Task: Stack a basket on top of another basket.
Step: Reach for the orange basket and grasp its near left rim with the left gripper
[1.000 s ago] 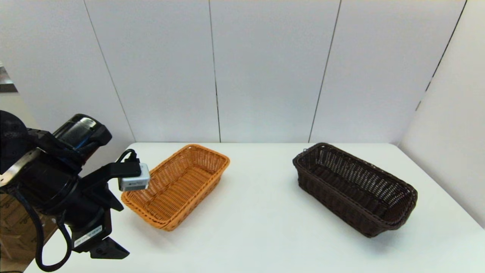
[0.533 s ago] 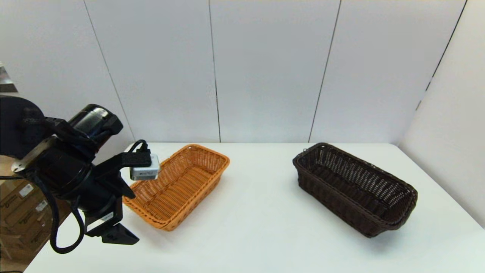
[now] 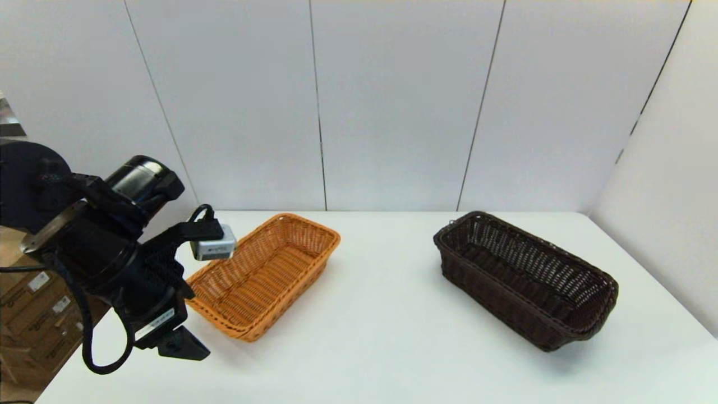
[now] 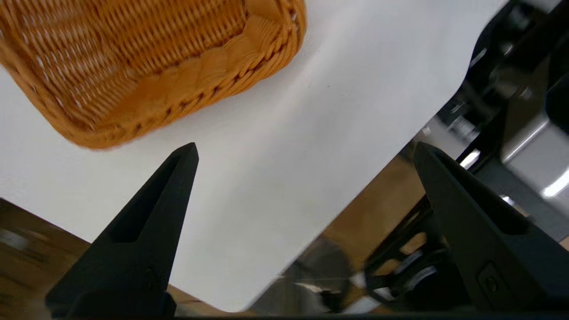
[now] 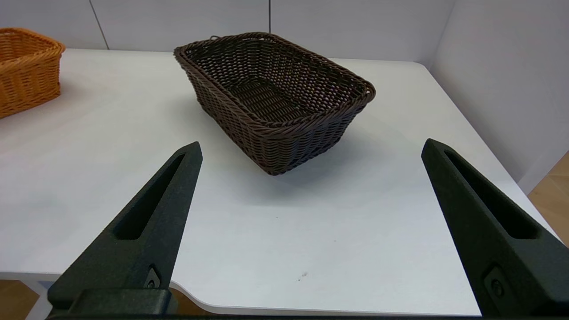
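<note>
The dark brown basket stands empty on the right half of the white table; the right wrist view shows the same basket straight ahead. The orange-tan basket lies empty at the left, set at an angle. My left gripper hovers over the table's near left corner, just short of that basket's near end. In the left wrist view its fingers stand wide apart, and the left gripper is open and empty. My right gripper is open and empty near the table's front edge.
White wall panels close off the back and right sides of the table. Cardboard boxes sit beyond the left edge. The orange-tan basket's corner shows far off in the right wrist view. Bare table lies between the two baskets.
My left arm has shifted slightly right toward the orange-tan basket's near end. Both baskets have stayed where they were.
</note>
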You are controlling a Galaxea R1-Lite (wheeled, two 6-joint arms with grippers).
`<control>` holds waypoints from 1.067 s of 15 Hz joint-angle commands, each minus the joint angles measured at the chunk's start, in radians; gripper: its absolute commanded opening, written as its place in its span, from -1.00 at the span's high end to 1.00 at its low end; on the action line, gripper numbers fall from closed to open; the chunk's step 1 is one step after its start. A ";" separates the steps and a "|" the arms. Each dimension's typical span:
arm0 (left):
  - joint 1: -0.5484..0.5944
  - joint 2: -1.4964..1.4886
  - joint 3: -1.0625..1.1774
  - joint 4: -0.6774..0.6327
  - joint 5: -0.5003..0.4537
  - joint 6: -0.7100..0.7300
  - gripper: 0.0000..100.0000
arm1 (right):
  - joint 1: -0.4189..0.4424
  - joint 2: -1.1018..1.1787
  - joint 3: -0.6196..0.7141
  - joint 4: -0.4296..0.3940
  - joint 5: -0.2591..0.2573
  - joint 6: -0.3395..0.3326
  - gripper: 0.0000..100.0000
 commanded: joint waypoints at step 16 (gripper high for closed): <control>-0.029 0.029 0.108 -0.094 0.241 -1.742 -1.00 | 0.000 0.001 0.000 0.000 0.001 0.000 -1.00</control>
